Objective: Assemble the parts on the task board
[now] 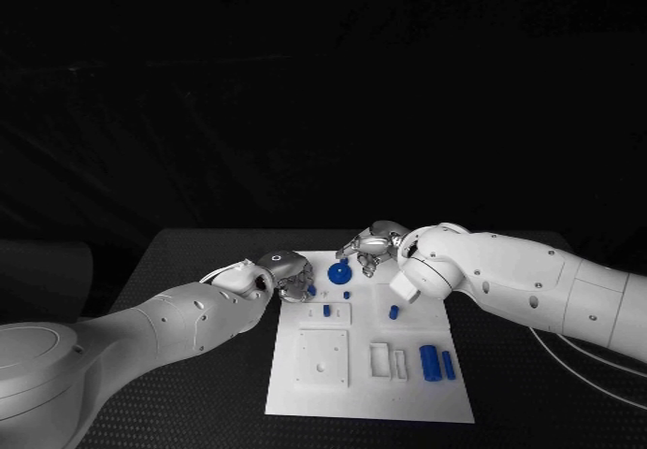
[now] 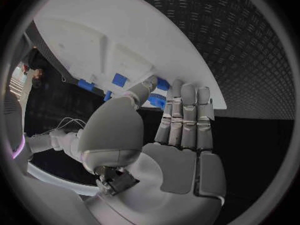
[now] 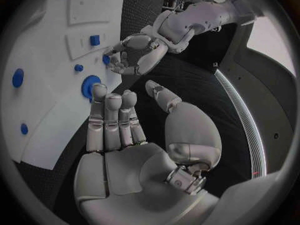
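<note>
The left hand (image 1: 270, 273) is down at the board with its fingers curled around a small blue piece, and the right hand (image 1: 374, 242) hovers part open, holding nothing, over the far edge of the task board (image 1: 405, 398).

Robot lab, black table (image 1: 162, 281), white task board (image 1: 323, 393), dark surroundings

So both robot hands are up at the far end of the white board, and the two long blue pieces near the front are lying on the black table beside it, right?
Not quite. Both the left robot hand and the right robot hand are at the far end of the white board, but the two long blue pieces lie on the board itself, near its right edge, not on the black table. The head view shows it.
</note>
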Robot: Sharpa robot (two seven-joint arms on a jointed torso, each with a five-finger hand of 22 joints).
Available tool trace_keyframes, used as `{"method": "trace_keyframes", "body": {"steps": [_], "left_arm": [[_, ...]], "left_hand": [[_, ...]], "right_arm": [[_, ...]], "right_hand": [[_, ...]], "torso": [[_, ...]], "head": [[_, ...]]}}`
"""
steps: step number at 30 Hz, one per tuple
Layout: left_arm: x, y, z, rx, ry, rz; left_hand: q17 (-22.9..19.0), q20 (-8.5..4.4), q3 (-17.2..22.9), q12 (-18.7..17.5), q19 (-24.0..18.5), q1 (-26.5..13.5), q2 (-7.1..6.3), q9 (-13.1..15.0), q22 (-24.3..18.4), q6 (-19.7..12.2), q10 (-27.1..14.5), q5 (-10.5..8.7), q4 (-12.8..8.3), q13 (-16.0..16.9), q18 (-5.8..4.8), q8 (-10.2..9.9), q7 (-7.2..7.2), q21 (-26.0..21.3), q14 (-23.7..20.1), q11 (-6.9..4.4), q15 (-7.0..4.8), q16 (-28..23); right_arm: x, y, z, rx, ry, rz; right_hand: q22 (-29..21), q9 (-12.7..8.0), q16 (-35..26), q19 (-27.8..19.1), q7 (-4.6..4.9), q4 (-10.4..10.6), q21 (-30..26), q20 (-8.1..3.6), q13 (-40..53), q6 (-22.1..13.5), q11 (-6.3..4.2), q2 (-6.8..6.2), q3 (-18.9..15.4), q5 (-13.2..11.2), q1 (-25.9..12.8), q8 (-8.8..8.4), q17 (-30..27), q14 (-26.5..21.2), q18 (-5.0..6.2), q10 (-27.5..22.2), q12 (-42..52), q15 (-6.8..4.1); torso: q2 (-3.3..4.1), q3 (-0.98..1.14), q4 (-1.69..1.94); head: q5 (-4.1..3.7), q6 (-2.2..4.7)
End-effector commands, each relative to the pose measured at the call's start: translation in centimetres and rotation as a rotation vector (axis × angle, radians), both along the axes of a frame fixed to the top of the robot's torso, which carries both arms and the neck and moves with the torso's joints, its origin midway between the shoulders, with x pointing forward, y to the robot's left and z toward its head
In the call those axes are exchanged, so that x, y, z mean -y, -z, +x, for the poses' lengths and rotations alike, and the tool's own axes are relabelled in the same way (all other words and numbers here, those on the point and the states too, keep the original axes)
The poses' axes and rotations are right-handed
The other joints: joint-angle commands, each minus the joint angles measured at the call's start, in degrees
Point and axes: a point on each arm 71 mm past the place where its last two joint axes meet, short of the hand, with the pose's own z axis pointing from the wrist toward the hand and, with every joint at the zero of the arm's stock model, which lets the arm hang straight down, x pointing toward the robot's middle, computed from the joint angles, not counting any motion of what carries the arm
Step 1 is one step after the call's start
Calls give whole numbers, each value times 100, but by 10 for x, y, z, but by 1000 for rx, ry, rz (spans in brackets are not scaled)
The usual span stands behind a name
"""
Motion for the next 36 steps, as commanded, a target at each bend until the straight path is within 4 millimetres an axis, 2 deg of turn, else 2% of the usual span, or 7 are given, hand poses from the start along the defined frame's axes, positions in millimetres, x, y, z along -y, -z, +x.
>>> {"method": "trace_keyframes", "body": {"steps": [1,11,20,25,31,34,36], "left_arm": [[1,10,-7,-36,13,12],[-7,2,-9,-31,-6,-36],[-6,-38,-3,10,-23,-146],[-2,-61,-3,29,-8,-190],[3,-78,-9,32,9,-225],[7,-83,-12,24,14,-250],[9,-85,-11,26,18,-252]], "left_hand": [[-13,-270,34,11,56,6,34,-2,93,30,44,64,2,-18,53,-22,8,-8,54,3,-1,8],[-24,-276,44,0,72,10,32,-5,91,21,54,96,0,-34,50,-34,14,-15,69,4,-3,-6],[-30,-278,54,-9,80,15,34,-5,90,22,55,108,1,-45,49,-38,14,-19,76,6,-3,-15],[-32,-280,57,-14,84,17,33,-4,90,26,57,111,1,-50,49,-38,14,-21,81,7,-2,-17],[-34,-281,61,-18,89,21,30,-3,89,32,63,114,1,-56,48,-36,12,-23,87,6,-3,-20],[-35,-282,63,-19,92,21,28,-2,89,35,67,115,2,-59,48,-36,11,-24,91,6,-3,-21],[-36,-282,65,-20,94,22,30,-2,89,37,69,115,3,-60,48,-36,11,-24,94,5,-4,-21]], "right_arm": [[-1,-1,0,8,-11,-1],[5,0,3,12,6,-5],[7,1,6,-18,49,34],[8,2,6,-40,106,73],[5,4,6,-64,163,111],[4,6,7,-72,184,125],[3,7,7,-74,183,124]], "right_hand": [[115,-7,31,-38,27,-1,21,-10,11,2,5,-5,28,18,-44,-31,6,0,93,-39,-31,-26],[114,-7,31,-40,27,-2,25,-10,18,2,5,-7,29,18,-43,-32,7,0,93,-39,-35,-26],[113,-6,30,-45,26,-6,28,-10,24,5,4,-11,32,12,-38,-30,7,-3,93,-40,-40,-26],[110,-5,24,-60,25,-15,29,-9,35,12,4,-12,44,-14,-24,-27,8,-14,93,-49,-52,-26],[107,-2,21,-72,22,-30,36,-7,55,27,0,-9,70,-60,5,-21,10,-20,93,-49,-64,-29],[107,-2,22,-74,21,-36,39,-6,61,29,0,-15,74,-72,11,-20,11,-20,93,-48,-66,-29],[107,-2,22,-75,21,-38,40,-5,64,30,0,-20,75,-77,12,-20,11,-20,93,-47,-67,-29]], "torso": [[0,1,2],[-7,1,9],[-10,-2,11],[-34,-15,37],[-59,-28,47],[-61,-24,43],[-70,-27,49]], "head": [[6,9],[1,35],[10,111],[-8,148],[-11,206],[-18,283],[-23,293]]}}
